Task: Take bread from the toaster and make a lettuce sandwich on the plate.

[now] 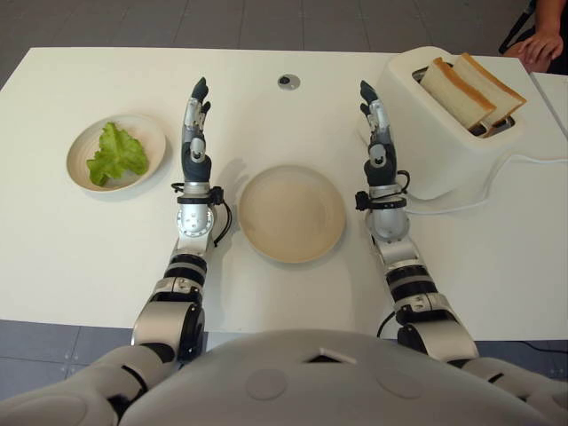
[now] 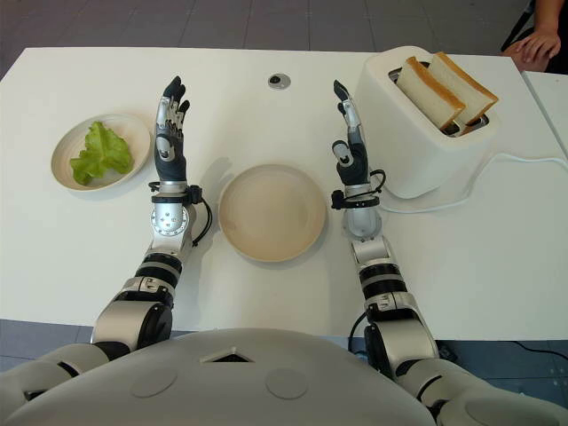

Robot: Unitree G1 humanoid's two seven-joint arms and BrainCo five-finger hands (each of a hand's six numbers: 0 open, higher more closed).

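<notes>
toaster (image 1: 435, 155), white, stands at the far right of the white table (image 1: 89, 248). the empty plate (image 1: 292, 213) lies in the middle, between both hands. a small dish (image 1: 146, 129) at the left holds a lettuce leaf (image 1: 115, 155). left hand (image 1: 196, 133) and right hand (image 1: 377, 133) point forward, fingers straight, close together, holding nothing. two bread slices (image 1: 470, 89) stick up from the toaster.

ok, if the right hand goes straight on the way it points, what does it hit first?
Likely nothing: the right hand points over bare table toward its far edge, just left of the toaster. Clearance from the toaster is hard to judge.
</notes>
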